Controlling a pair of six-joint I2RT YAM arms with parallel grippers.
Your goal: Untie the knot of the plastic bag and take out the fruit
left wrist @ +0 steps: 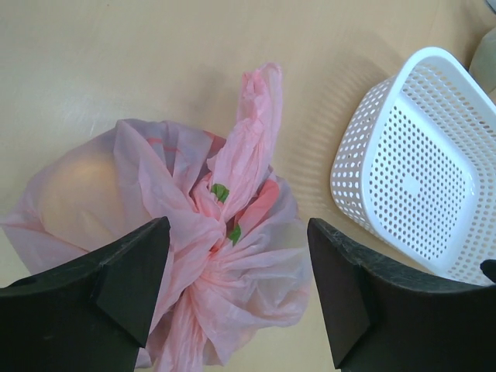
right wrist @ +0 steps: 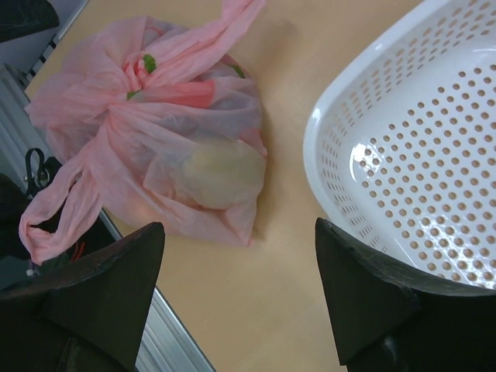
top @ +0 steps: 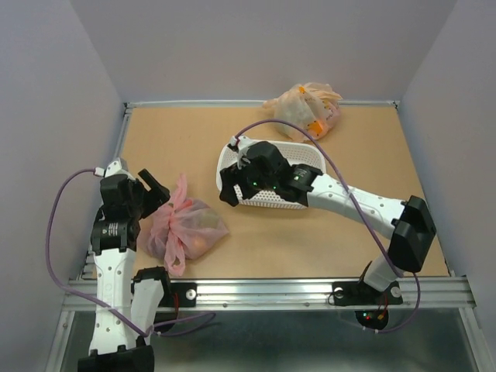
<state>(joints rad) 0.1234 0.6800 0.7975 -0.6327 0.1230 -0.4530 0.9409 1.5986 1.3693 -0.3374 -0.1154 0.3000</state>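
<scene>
The pink bag [top: 184, 226] sits at the counter's [top: 194, 139] seven o'clock, knot [left wrist: 208, 232] tied, fruit [right wrist: 225, 174] inside. The left hand [left wrist: 236, 256] hangs released over the knot. The right hand [right wrist: 240, 263], also released, hovers by the basket [top: 310, 151] at the bag's two o'clock.

One pink bag [top: 186, 226], one beige bag [top: 306, 107], one white basket [top: 271, 200]

High rear overview, close downward wrist views sharing plastic bag [left wrist: 116, 178]

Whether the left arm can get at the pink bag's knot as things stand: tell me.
Probably yes. The left gripper hangs open just above the knot, with nothing in between; the right gripper is off by the basket.
</scene>
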